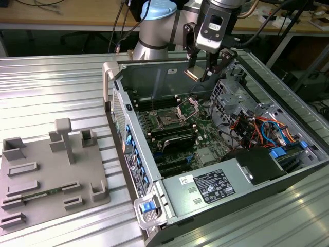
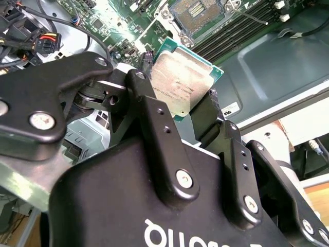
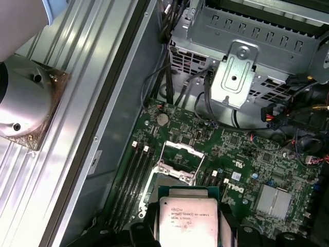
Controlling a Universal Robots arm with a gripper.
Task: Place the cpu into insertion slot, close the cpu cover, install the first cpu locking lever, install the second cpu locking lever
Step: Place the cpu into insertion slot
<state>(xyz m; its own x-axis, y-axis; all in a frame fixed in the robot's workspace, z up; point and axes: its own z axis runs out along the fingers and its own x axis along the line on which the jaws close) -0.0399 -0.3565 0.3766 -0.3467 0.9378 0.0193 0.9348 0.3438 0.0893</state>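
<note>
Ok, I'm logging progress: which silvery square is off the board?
The cpu, gripped in the end effector above the motherboard; the ribbed heatsink square sits mounted on it.

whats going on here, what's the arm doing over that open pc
The robot arm's gripper is clamped on the cpu, gripping it by its edges in the air above the open computer case. Down on the green motherboard, the insertion slot is empty and the cpu cover stands swung open beside it. So the chip is not seated yet and the cover is not closed.
</note>
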